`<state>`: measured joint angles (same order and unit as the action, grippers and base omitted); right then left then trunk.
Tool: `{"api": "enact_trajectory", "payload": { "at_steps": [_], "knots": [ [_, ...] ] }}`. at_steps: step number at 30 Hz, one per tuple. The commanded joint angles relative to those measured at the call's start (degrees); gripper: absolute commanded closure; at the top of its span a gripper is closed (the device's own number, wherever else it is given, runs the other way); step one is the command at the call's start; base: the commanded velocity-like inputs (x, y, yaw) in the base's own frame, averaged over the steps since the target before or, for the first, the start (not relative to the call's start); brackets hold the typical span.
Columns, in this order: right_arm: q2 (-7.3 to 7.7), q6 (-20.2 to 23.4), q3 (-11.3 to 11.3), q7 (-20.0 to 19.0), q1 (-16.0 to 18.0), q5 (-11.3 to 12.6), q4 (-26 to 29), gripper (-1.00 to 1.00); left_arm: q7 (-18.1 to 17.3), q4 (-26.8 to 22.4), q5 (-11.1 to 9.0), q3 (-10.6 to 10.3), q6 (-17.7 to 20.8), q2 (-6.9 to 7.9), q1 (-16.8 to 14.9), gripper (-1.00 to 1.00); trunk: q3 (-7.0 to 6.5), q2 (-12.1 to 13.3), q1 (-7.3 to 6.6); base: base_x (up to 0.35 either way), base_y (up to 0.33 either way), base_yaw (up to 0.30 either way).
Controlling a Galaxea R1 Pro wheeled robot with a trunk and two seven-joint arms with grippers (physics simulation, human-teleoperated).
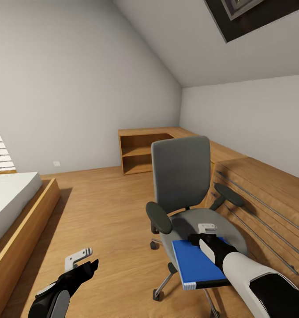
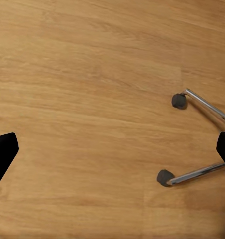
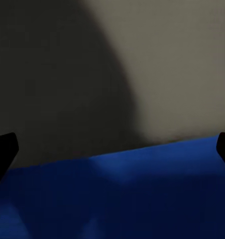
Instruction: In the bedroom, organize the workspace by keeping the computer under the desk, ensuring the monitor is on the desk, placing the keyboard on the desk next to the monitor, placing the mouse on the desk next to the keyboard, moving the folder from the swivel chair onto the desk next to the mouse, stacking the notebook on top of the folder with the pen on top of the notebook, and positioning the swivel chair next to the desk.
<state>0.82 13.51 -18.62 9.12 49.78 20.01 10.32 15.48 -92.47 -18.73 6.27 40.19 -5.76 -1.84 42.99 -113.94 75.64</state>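
From my head camera, the blue folder lay on the swivel chair seat, my right gripper directly over it. My left gripper hung spread above the wooden floor, chair castors nearby. At my right wrist, fingertips stood wide apart over the folder, touching nothing.

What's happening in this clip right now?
The robot stands at the swivel chair in an attic bedroom. Its right claw is down over the blue folder, which lies on the seat and overhangs its front edge; the wrist view shows its fingers spread wide above the cover, not gripping. The left claw hangs open over the wooden floor beside the chair's base.
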Motion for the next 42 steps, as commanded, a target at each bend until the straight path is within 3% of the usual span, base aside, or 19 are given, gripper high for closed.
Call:
{"api": "enact_trajectory", "payload": {
  "at_steps": [1, 23, 42],
  "knots": [
    [0.06, 0.3, -0.7, 0.3, 0.0, 0.8, -0.4, -1.00, 0.4, -0.1, -0.6, 0.1, 0.2, -0.04, 0.0, -1.00, 0.07, 0.0, 0.00, -0.006, 0.000, 0.000],
    [0.06, -0.1, -0.6, 0.3, 0.0, 0.8, -0.2, -1.00, 0.4, -0.1, -0.6, 0.1, 0.2, -0.04, 0.0, -1.00, -3.70, 8.4, -4.62, -0.001, 0.000, 0.000],
    [0.09, -0.2, -0.6, 0.3, 0.0, 0.8, 0.0, -1.00, 0.4, -0.1, -0.6, 0.1, 0.2, -0.04, 0.0, -1.00, -3.70, 8.4, -4.62, 0.000, 0.000, 0.000]
  ]
}}
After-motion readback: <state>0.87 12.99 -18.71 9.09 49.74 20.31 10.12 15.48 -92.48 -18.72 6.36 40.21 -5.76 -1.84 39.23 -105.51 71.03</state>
